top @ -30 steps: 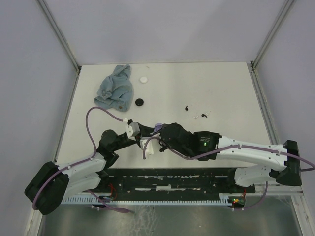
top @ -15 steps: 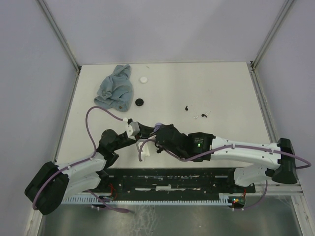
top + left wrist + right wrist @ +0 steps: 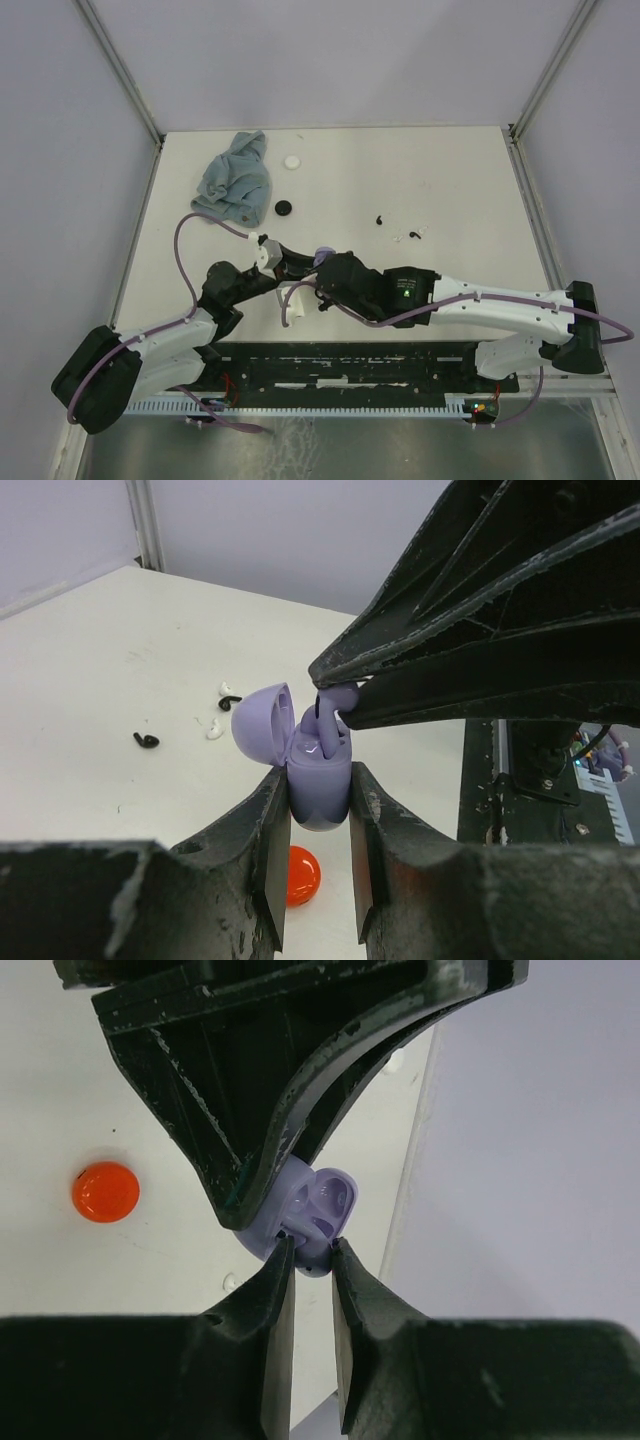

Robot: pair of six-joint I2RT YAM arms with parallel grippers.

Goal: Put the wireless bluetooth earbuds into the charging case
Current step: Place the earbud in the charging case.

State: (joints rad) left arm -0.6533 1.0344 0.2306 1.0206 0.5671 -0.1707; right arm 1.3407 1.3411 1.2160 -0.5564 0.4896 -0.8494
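— Left side, quick?
— My left gripper (image 3: 319, 820) is clamped on the lavender charging case (image 3: 315, 775). It's upright with the lid flipped open.
— Right?
— My right gripper (image 3: 312, 1258) pinches a lavender earbud (image 3: 338, 697), its stem dipping into the case.
— Rest?
— Two black earbuds (image 3: 146, 741) and two white earbuds (image 3: 214, 731) lie loose on the table (image 3: 100, 640), well apart from the case. An orange disc (image 3: 300, 872) is near the case.
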